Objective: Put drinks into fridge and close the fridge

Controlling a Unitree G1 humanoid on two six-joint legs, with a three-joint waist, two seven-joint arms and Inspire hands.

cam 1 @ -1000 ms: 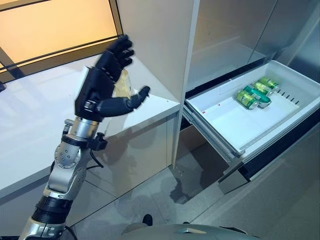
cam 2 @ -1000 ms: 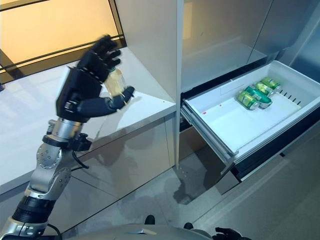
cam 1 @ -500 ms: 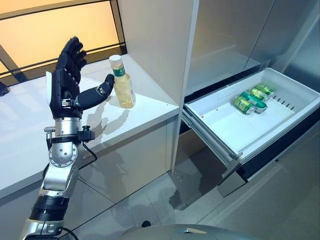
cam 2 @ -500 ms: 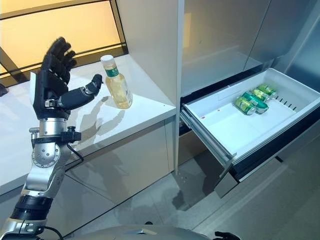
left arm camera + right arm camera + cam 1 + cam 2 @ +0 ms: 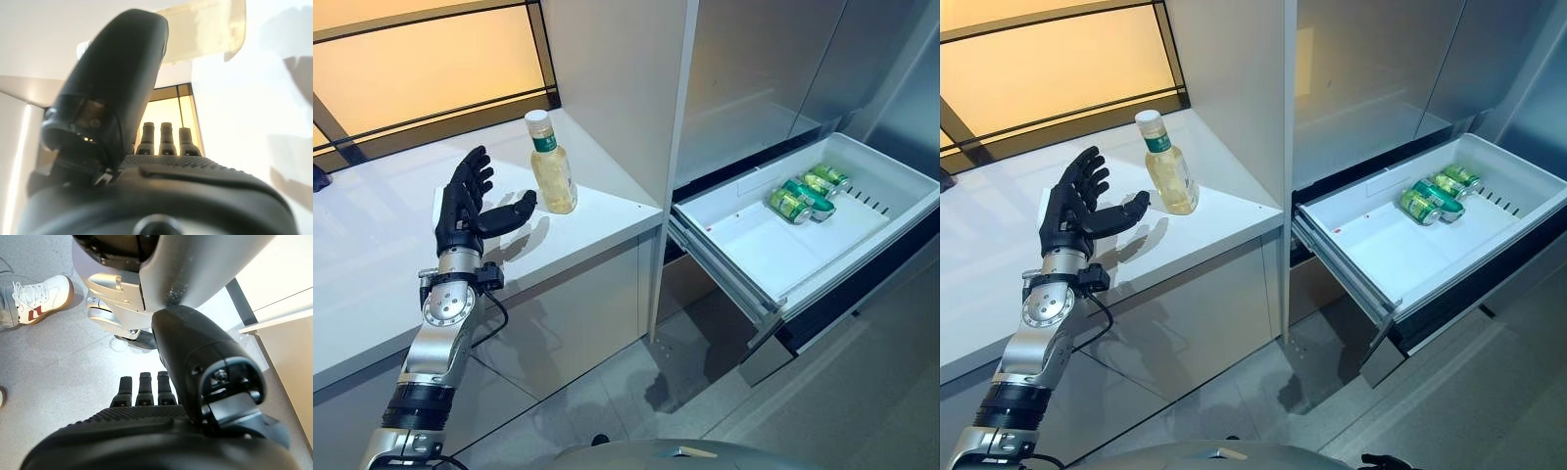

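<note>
Lying in fridge drawer: green cans.

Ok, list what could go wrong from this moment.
1. The left hand is open beside the bottle, not holding it; a sideways approach could tip the upright bottle over on the counter.
2. The cans lie on their sides in the open drawer; they may roll when it is shut.

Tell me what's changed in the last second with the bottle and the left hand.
The left hand drew back from the bottle to the robot's left and dropped lower; it is now open beside it, not touching. The bottle stands upright on the counter. The drawer stayed open with its cans in place.
</note>
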